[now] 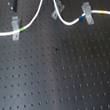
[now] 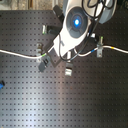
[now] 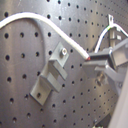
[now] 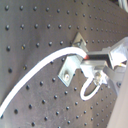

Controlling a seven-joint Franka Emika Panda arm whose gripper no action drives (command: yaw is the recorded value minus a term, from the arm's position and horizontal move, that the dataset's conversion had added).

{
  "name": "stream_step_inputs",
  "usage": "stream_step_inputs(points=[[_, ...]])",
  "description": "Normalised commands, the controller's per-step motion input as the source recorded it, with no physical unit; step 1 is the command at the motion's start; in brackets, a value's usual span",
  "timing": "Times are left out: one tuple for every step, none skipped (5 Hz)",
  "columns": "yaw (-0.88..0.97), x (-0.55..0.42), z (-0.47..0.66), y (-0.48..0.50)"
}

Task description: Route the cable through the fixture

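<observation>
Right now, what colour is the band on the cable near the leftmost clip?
Green, on the white cable; clearest in the first exterior view.

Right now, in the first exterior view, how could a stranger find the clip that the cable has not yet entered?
Start at the black perforated board. Three grey metal clips stand in a row near its far edge; the white cable crosses the left clip and the right clip. The middle clip is the one: the cable lifts over it toward the hand.

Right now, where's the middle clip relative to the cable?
In the first exterior view, the middle clip stands near the top centre of the breadboard, behind the cable's right-hand strand that rises to the gripper; no contact visible.
</observation>
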Motion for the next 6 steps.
stream_step_inputs(points=[[-0.84,0.033,0.04,-0.191],[-0.48,0.126,0.01,-0.471],[-0.46,0.013,0.00,-0.497],[-0.18,-0.209,0.01,-0.311],[0.09,-0.301,0.01,-0.065],[0.06,-0.277,0.01,0.012]])
